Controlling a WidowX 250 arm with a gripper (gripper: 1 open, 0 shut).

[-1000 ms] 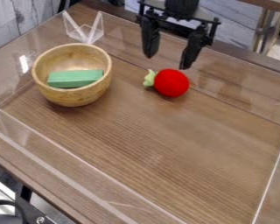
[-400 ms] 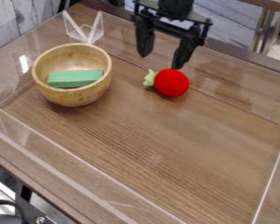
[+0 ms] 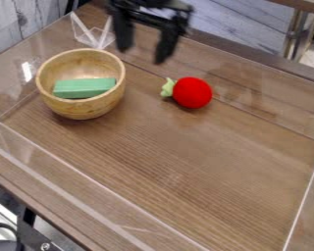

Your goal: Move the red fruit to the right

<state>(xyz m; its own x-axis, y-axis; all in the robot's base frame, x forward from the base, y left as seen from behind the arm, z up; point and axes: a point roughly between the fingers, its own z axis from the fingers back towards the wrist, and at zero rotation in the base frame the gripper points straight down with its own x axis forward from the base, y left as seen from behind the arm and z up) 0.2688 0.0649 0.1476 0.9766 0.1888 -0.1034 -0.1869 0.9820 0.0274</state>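
The red fruit [image 3: 191, 92] is small, round and bright red, with a light green leafy piece on its left side. It lies on the wooden table [image 3: 186, 167], right of centre and towards the back. My gripper [image 3: 145, 42] hangs above the table up and to the left of the fruit, well apart from it. Its two dark fingers [image 3: 125, 37] point down and stand wide open with nothing between them.
A wooden bowl [image 3: 79, 83] with a green rectangular block [image 3: 86, 87] in it sits at the left. Clear plastic walls [image 3: 42, 176] border the table along the front and sides. A chair or table leg [image 3: 298, 39] stands behind at the right.
The open gripper has moved left and slightly up, away from above the red fruit towards the space behind the bowl. The fruit and bowl have not moved.
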